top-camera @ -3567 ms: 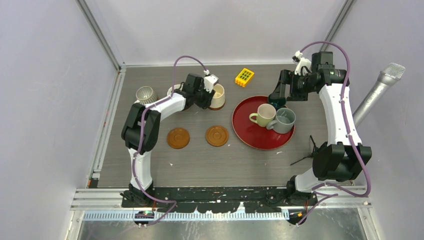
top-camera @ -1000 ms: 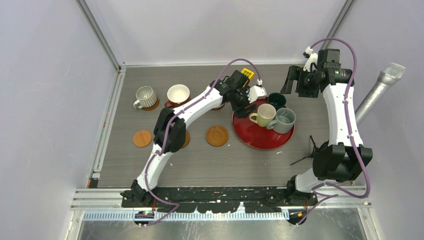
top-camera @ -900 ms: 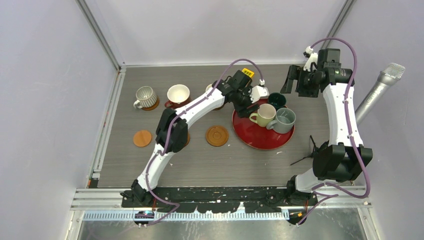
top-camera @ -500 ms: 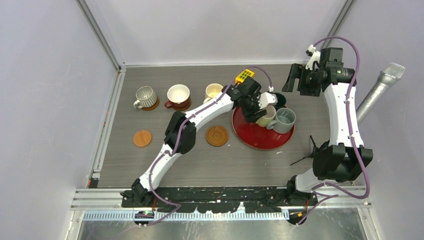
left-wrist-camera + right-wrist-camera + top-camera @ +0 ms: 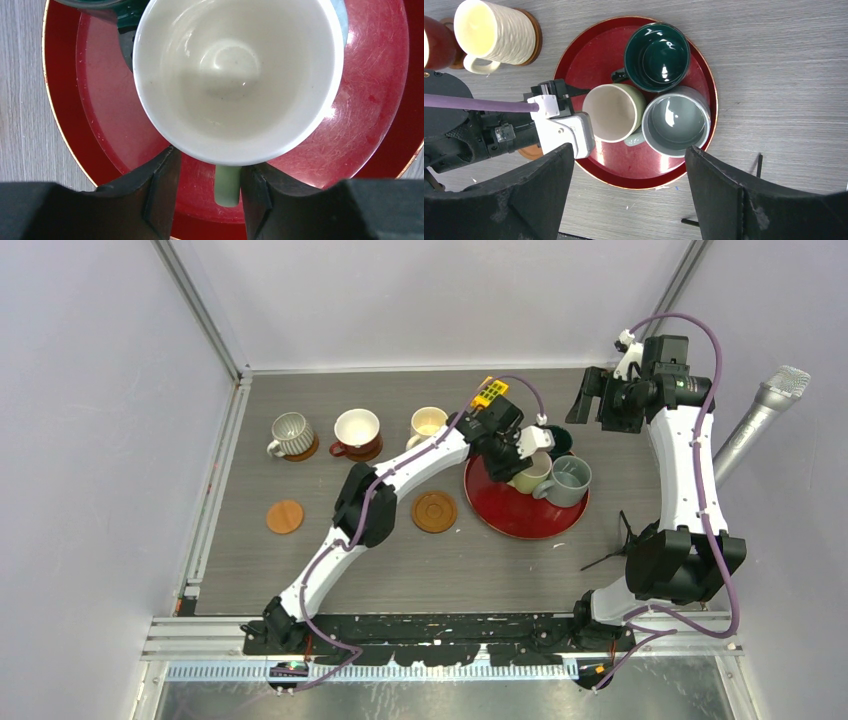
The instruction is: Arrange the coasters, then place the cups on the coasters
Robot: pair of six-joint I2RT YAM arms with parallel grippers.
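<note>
Over the red tray, left gripper sits open astride the handle of the pale green cup; upper right, right gripper gapes empty.

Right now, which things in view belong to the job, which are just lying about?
Job: ribbed grey-white mug, brown mug, cream mug, pale green mug, dark teal mug, plain grey mug, two bare round wooden coasters.
Lying about: glossy red round tray, yellow rectangular block, thin black tool.

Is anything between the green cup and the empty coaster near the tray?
Nothing visible. Toward the empty coaster, the green cup only has to clear the red tray's low rim; the teal cup and grey cup stand on its other side.
</note>
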